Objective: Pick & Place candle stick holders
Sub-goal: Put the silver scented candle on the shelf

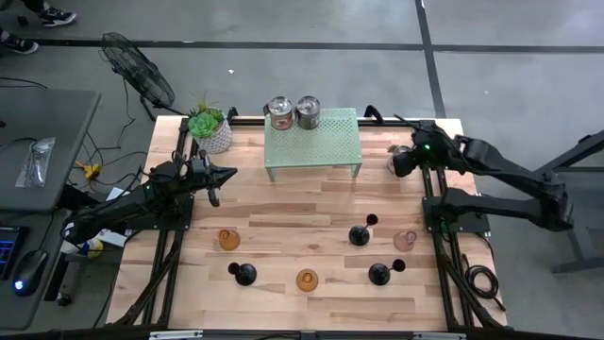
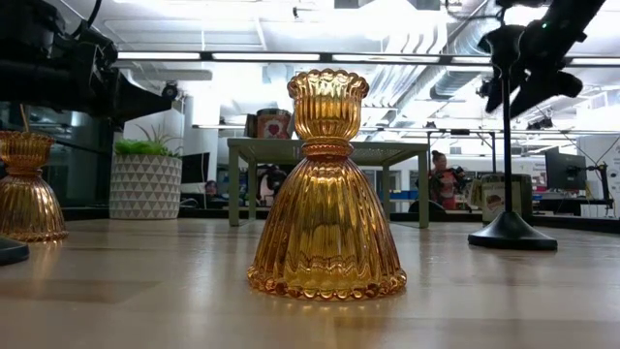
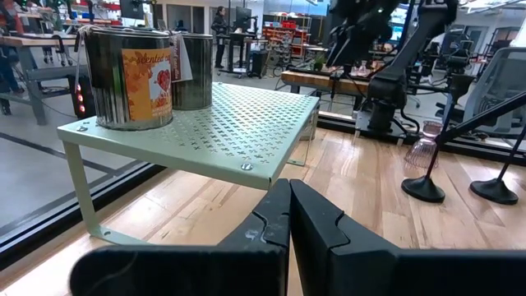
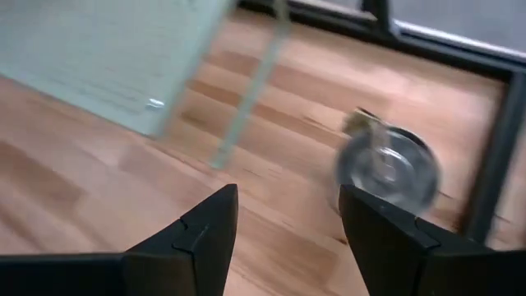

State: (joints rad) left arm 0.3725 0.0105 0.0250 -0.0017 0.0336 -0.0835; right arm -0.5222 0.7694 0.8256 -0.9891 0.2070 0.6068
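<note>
jaws of the right gripper [image 4: 288,238] were half open above a silver candle tin at the table's far right; the left gripper [image 3: 288,238] was clenched empty, far left, facing the green shelf [image 3: 222,131] bearing two silver candle tins

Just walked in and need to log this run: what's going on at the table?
The right gripper, fingers open, hovers near a shiny silver candle tin on the table beside the green perforated shelf. The left gripper is shut and empty, waiting at the shelf's other side. Two silver candle tins stand on the shelf. Two amber holders, three black stemmed holders and a pink glass holder stand on the wooden table.
</note>
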